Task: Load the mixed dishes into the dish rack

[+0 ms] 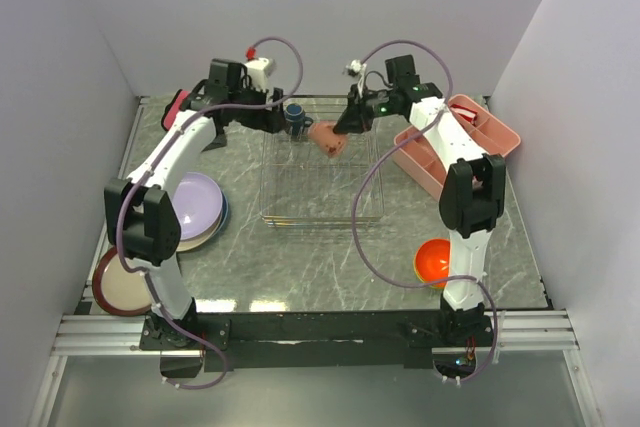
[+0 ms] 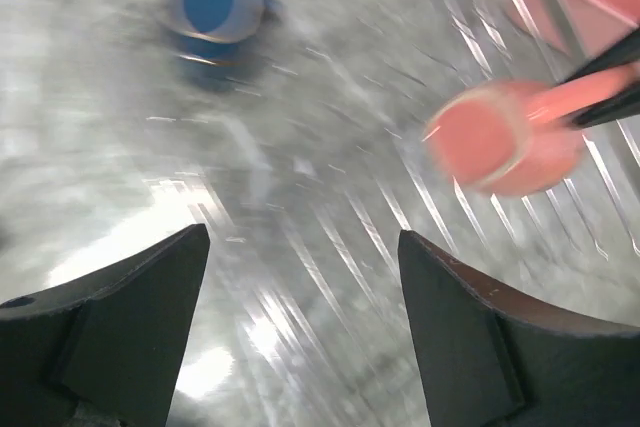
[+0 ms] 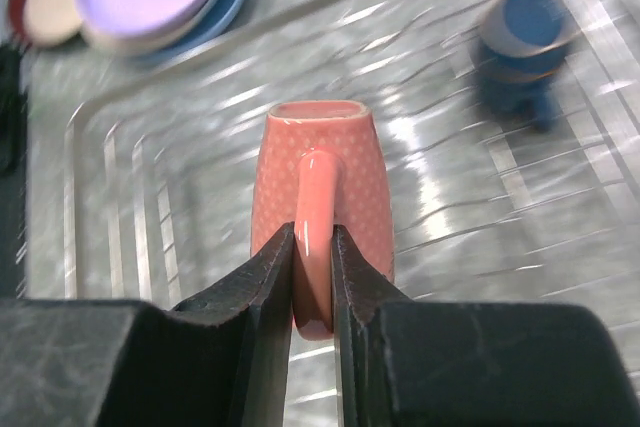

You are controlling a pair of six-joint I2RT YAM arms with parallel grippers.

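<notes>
My right gripper [image 3: 313,247] is shut on the handle of the small pink cup [image 3: 318,182] and holds it in the air over the far part of the wire dish rack [image 1: 322,182]. The cup also shows in the top view [image 1: 329,137] and in the left wrist view [image 2: 505,137]. The dark blue mug [image 1: 295,118] stands upside down at the rack's far left corner; it also shows in the left wrist view [image 2: 210,9] and in the right wrist view [image 3: 525,35]. My left gripper [image 2: 300,267] is open and empty above the rack, near the mug.
A lavender plate [image 1: 197,202] lies on a light-blue one at the left, with a red-rimmed cream plate [image 1: 120,282] nearer. An orange bowl [image 1: 433,261] sits by the right arm's base. A pink compartment tray [image 1: 455,142] is at the far right. A red-pink cloth [image 1: 176,107] lies far left.
</notes>
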